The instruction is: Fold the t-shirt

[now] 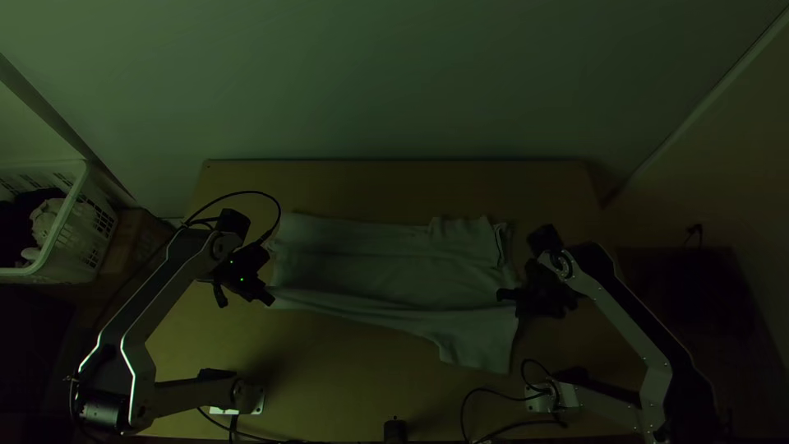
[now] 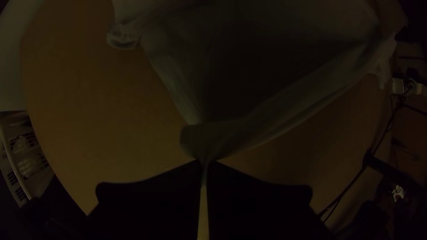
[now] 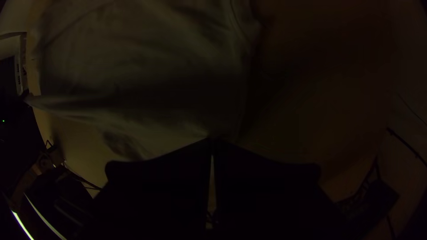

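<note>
My left gripper [image 1: 269,299] is at the near left corner of the pale t-shirt [image 1: 386,275], and my right gripper [image 1: 505,295] is at its right side. The shirt lies lengthwise across the table, with folds running between the grippers and a flap, perhaps a sleeve, toward the near edge at right. In the left wrist view the left gripper [image 2: 204,164] is shut on a gathered corner of the shirt [image 2: 284,104]. The right gripper [image 3: 212,141] is shut on the shirt's edge [image 3: 147,66] in the right wrist view. How many layers each holds is unclear.
Bare wooden table [image 1: 394,187] stretches beyond the shirt. A white basket [image 1: 82,234] holding cloth stands off the left side. Black cables [image 1: 466,411] and a small dark object [image 1: 395,431] are at the near edge, between the arm bases.
</note>
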`<state>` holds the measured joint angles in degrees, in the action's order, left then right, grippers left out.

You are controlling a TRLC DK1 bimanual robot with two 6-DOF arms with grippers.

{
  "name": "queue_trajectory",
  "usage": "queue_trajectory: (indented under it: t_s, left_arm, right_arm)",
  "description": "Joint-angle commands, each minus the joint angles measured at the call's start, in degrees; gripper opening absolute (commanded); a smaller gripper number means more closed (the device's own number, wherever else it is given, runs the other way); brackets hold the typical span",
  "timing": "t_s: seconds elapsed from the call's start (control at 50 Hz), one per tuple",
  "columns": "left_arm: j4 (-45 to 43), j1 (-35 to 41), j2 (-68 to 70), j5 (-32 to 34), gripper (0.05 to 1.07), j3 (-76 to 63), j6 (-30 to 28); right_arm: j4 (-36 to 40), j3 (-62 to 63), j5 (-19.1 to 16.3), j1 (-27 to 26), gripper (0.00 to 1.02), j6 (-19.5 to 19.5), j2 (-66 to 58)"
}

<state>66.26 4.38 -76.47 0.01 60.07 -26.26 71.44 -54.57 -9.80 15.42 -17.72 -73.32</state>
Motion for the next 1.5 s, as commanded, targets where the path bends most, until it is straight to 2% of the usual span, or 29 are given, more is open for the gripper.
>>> queue_trajectory:
  t_s: [0.0, 0.46, 0.74, 1.14, 1.48]
  left_arm:
    - [0.7, -0.5, -1.8, 0.3, 0.08, 2.4, -1.2]
    - [-0.5, -0.8, -7.7, 0.4, 0.08, 12.6, 0.1]
    - [-1.8, -0.8, -16.1, 1.7, 0.08, 22.2, 3.6]
    - [-2.3, -1.9, -27.9, 2.0, 0.08, 34.9, 4.2]
    - [-2.6, -2.4, -34.9, 2.0, 0.09, 40.4, 5.5]
  right_arm:
    - [0.9, -3.9, 1.1, -1.4, 0.03, 1.1, -2.5]
    - [-0.6, -17.8, 2.6, -4.0, 0.03, 2.5, -13.9]
    - [-1.5, -25.3, 2.9, -4.5, 0.03, 2.9, -20.5]
    - [-2.2, -35.7, 2.9, -7.4, 0.03, 4.0, -30.5]
    - [-4.9, -41.0, 2.8, -7.7, 0.03, 3.5, -39.4]
